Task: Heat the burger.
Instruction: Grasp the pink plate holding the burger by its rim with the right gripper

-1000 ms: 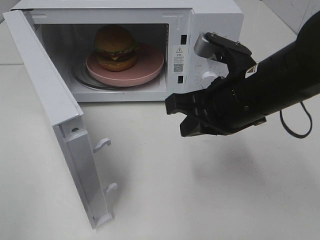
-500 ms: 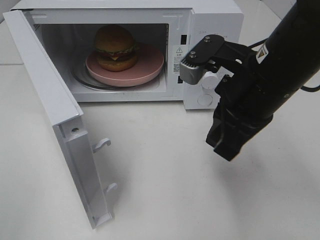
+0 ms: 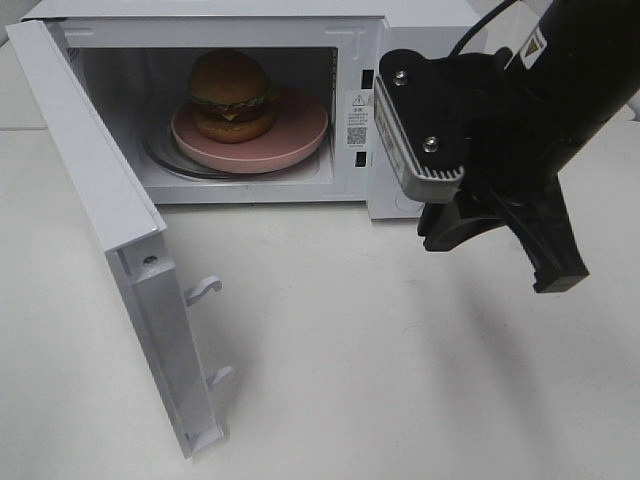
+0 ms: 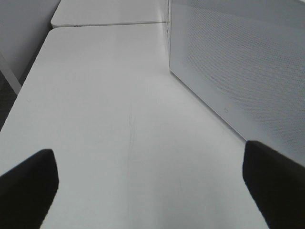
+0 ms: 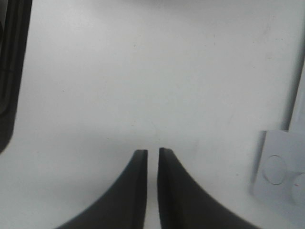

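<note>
The burger, with a golden-brown bun, dark patty and cheese, sits on a round pink plate inside the open microwave. The microwave door stands swung out to the left. My right gripper hangs in front of the control panel, right of the opening, apart from the burger. In the right wrist view its fingers stand almost together over bare table, and the right gripper holds nothing. My left gripper is open wide and empty, and is out of the exterior view.
The white table stretches in front of the microwave. The door's two latch hooks stick out toward the table. A white perforated microwave panel runs beside my left gripper. The control knobs show in the right wrist view.
My right arm has swung right and risen, with the gripper now pointing down in front of the control panel. The burger, plate and door have not moved.
</note>
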Robot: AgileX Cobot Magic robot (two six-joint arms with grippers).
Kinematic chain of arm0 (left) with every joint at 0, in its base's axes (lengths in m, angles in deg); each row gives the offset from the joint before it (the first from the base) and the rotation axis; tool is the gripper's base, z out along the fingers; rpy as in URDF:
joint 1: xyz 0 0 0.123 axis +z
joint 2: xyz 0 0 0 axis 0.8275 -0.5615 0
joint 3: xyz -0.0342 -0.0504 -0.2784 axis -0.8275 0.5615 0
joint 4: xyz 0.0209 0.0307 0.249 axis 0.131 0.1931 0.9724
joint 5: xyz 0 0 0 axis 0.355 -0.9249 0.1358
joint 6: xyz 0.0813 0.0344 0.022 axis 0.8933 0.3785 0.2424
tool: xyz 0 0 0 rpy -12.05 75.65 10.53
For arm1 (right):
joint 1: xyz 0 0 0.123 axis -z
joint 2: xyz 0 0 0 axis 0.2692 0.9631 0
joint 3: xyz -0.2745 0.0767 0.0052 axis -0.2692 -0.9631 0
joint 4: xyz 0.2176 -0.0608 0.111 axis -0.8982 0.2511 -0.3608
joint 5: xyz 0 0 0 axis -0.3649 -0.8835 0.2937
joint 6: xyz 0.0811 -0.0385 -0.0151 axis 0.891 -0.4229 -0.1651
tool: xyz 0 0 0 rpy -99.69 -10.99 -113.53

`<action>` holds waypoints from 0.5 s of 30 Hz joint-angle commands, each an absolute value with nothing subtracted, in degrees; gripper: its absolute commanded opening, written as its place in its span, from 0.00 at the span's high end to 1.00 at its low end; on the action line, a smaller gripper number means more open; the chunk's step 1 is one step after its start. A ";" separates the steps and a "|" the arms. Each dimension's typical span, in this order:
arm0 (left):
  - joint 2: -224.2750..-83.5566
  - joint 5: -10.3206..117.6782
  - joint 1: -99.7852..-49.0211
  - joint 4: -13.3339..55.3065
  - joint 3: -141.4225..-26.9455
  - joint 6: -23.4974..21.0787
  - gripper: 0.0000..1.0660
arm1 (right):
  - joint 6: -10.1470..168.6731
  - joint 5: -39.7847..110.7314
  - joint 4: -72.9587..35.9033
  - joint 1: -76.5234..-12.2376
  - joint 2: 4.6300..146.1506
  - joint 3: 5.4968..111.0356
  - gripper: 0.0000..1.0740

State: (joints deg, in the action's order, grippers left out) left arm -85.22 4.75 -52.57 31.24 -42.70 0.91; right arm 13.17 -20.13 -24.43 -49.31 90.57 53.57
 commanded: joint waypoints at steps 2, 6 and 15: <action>-84.01 5.26 -52.46 30.96 -42.53 0.68 0.03 | 9.33 -20.71 -20.99 -49.08 90.12 55.00 0.85; -84.01 5.26 -52.46 30.96 -42.53 0.68 0.03 | 9.33 -19.96 -17.21 -49.08 90.12 56.03 0.61; -84.01 5.26 -52.46 30.96 -42.53 0.68 0.03 | 20.33 -18.18 -14.00 -52.52 92.98 57.46 0.11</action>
